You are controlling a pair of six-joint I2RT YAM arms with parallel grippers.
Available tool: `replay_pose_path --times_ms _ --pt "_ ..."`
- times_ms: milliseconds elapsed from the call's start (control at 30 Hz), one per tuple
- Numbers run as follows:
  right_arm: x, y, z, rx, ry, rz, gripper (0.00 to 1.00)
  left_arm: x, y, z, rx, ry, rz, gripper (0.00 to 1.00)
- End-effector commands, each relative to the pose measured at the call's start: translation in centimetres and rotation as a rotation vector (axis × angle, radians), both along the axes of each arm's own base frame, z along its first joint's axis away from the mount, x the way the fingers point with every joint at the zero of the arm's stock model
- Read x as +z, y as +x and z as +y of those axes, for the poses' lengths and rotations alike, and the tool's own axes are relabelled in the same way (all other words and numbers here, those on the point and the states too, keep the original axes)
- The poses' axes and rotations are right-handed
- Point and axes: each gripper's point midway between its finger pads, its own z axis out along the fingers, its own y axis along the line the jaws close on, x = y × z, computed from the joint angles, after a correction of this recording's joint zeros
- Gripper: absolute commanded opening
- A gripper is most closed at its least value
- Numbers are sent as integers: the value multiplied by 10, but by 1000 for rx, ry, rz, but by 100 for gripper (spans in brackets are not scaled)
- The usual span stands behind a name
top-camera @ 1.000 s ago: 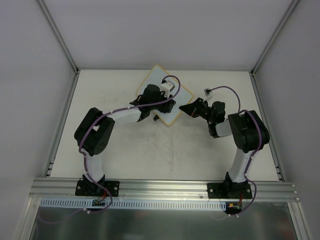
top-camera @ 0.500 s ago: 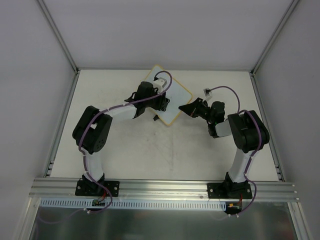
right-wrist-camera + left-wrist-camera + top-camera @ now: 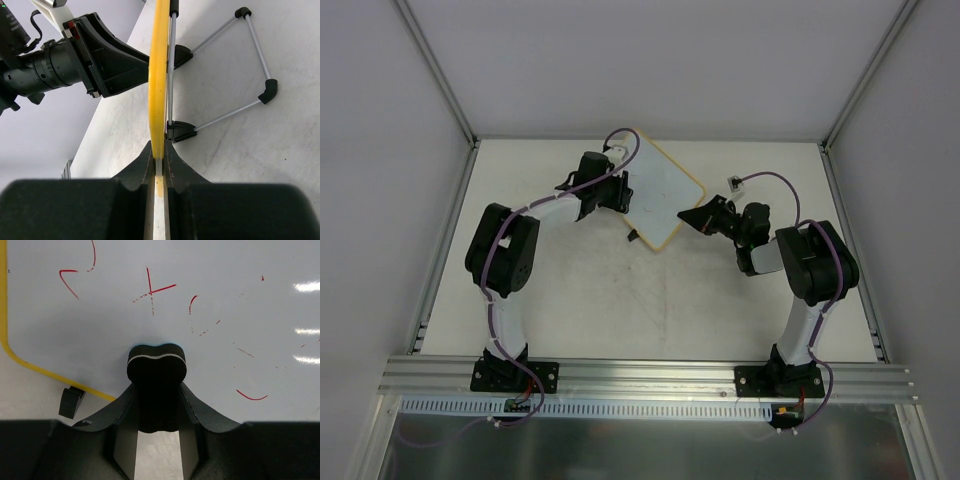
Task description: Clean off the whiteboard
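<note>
**Clerk:** Item one?
**Keeper:** Whiteboard [image 3: 665, 200], one. Flat, glossy white, rounded corners, thin yellow frame. It bears several faint red pen strokes, among them one cross. It lies directly ahead of both sets of jaws.

**Clerk:** Fittings?
**Keeper:** One wire stand [image 3: 270, 90], thin grey rods with four black plastic joints, to the right of the right jaws. Two of those joints sit against the frame. One small black clip [image 3: 70, 401] is on the worktop [image 3: 570, 290], ahead and to the left of the left jaws, just outside the frame.

**Clerk:** Eraser?
**Keeper:** Eraser [image 3: 156, 365], one. A black, soft-looking block with a pale seam line, its front face on the board.

**Clerk:** Arms?
**Keeper:** Two. The left gripper [image 3: 156, 390] has its jaws pinching the eraser, with the arm stretched far forward and the elbow out to the left. The right gripper [image 3: 159, 160] has its jaws clamped on the board's yellow edge, seen edge-on. That arm is folded, with its wrist aimed left.

**Clerk:** Worktop?
**Keeper:** One. Matte off-white, lightly scuffed.
</note>
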Motion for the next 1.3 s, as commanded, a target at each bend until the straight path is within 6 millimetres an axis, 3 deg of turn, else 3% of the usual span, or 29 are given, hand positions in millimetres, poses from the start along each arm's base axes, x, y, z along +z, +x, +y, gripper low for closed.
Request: replay_pose_path --times_ms 0,467,600,767,900,1000,1133,1167,1267 --pt "60 1 8 44 77 -215 0 -8 -16 -31 -70 38 7 0" --pt "61 1 9 48 81 -213 0 0 -92 -113 -237 -26 49 0" --pt "62 1 8 46 82 -215 0 -5 -114 -123 -255 -37 85 0" --pt "64 0 10 51 85 -218 0 -12 -129 -133 -267 -63 110 0" --pt "64 0 9 51 86 -218 0 -12 -119 -130 -242 -64 95 0" --pt "64 -1 10 54 87 -215 0 -4 -100 -121 -227 -102 98 0" --pt "65 -2 10 56 87 -218 0 12 -70 -112 -207 -95 40 0" --pt "66 -1 10 54 87 -220 0 7 -65 -107 -199 -77 52 0" --pt "65 -2 10 54 87 -219 0 21 -31 -86 -150 -94 30 0"
